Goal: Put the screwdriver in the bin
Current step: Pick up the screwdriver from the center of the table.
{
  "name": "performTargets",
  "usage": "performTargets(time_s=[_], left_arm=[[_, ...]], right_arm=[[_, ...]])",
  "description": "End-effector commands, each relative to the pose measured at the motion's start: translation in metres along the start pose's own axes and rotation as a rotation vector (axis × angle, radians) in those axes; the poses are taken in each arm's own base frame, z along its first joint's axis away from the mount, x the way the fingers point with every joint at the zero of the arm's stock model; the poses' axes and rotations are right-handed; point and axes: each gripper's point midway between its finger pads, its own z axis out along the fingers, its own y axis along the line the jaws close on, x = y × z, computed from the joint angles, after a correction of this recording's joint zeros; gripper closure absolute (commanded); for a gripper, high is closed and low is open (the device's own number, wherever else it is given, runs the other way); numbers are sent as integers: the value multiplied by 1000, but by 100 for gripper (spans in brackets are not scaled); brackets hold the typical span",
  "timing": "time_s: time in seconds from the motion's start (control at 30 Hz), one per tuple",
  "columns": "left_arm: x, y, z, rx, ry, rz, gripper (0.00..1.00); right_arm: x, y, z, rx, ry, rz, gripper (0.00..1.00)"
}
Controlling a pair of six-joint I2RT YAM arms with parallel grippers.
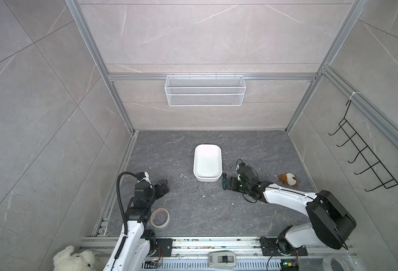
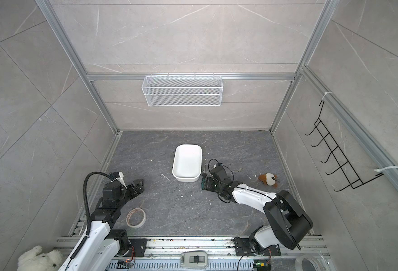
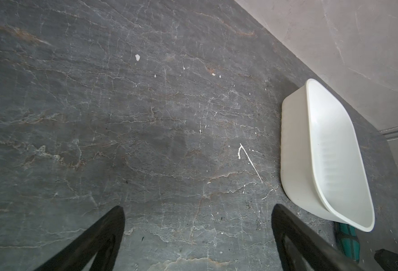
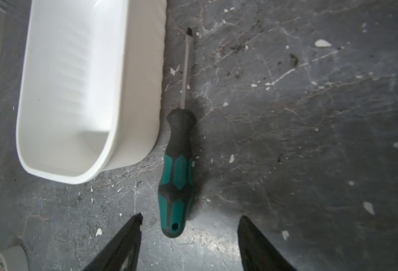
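Two black fingers (image 4: 125, 244) of the right gripper (image 4: 191, 217) stand apart and hold nothing; the butt of the screwdriver (image 4: 177, 178) lies between their tips, with a gap on each side. The screwdriver rests flat on the dark floor (image 4: 287, 140), outside the bin (image 4: 120, 93), its shaft running just beside the bin's long wall. Left gripper (image 3: 198, 207): jaws spread, empty. A tape roll (image 1: 160, 217) lies on that gripper's side.
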Motion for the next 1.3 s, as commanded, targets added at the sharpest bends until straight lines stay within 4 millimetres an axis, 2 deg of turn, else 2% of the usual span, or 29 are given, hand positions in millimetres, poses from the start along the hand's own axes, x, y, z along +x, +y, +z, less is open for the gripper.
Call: performTargets(time_s=[0.0, 0.13, 0.4, 0.8, 0.93, 1.03, 1.2, 1.27], left_arm=[[-8, -2, -1, -10, -12, -9, 0], [-8, -1, -1, -16, -12, -14, 0], [-8, 0, 1, -20, -5, -14, 0], [-7, 0, 1, -19, -2, -15, 0], [-7, -1, 1, -17, -1, -15, 0], [-7, 0, 1, -26, 0, -16, 0], [-7, 17, -2, -125, 0, -62, 0], [-7, 18, -3, -132, 2, -61, 0]], right_arm=[[-2, 6, 4, 52, -3, -76, 33], [4, 11, 13, 95, 19, -141, 34], [13, 2, 32, 165, 63, -163, 41], [16, -3, 43, 199, 84, -181, 48], [17, -3, 46, 200, 88, -183, 54], [17, -2, 47, 199, 89, -184, 68], [14, -5, 42, 213, 79, -187, 80], [13, -7, 38, 220, 69, -186, 84]])
